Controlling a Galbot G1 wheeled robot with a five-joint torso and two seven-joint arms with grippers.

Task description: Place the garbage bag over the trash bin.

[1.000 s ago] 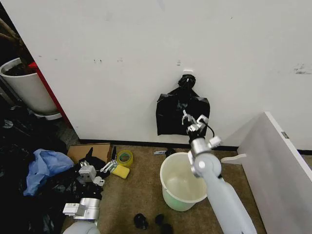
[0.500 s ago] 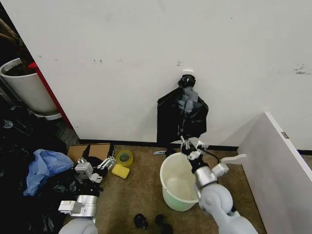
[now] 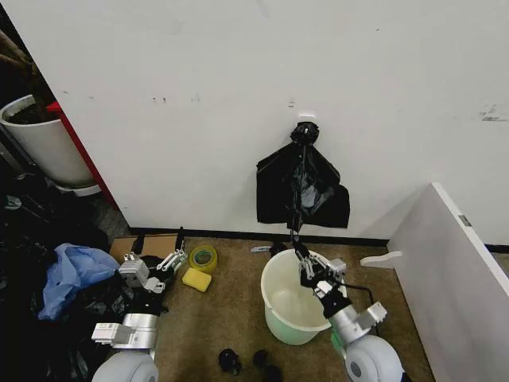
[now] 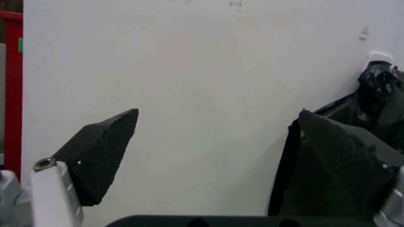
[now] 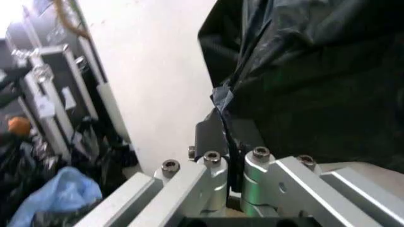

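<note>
A thin glossy black garbage bag [image 3: 321, 193] is drawn out of the knotted black bundle [image 3: 274, 191] that hangs from a wall hook. A taut strand of its film runs down to my right gripper [image 3: 305, 263], which is shut on it just above the far rim of the trash bin [image 3: 267, 293], a round white bucket. In the right wrist view the wrinkled film [image 5: 303, 71] is pinched between the shut fingers of the right gripper [image 5: 227, 142]. My left gripper [image 3: 160, 253] hovers open low on the left, over the clutter. Its pads stand wide apart in the left wrist view [image 4: 215, 161].
A white planter pot [image 3: 44, 143] stands far left. Blue cloth [image 3: 75, 270] on black plastic, a cardboard piece [image 3: 127, 247], a tape roll [image 3: 203, 258] and a yellow sponge [image 3: 196, 279] lie left of the bin. A white panel [image 3: 453, 286] leans at the right. Small black objects [image 3: 231, 360] lie on the near floor.
My right gripper has dropped from the hanging bundle to the bin's rim, pulling black film down and out with it. The left gripper has shifted slightly and stayed open.
</note>
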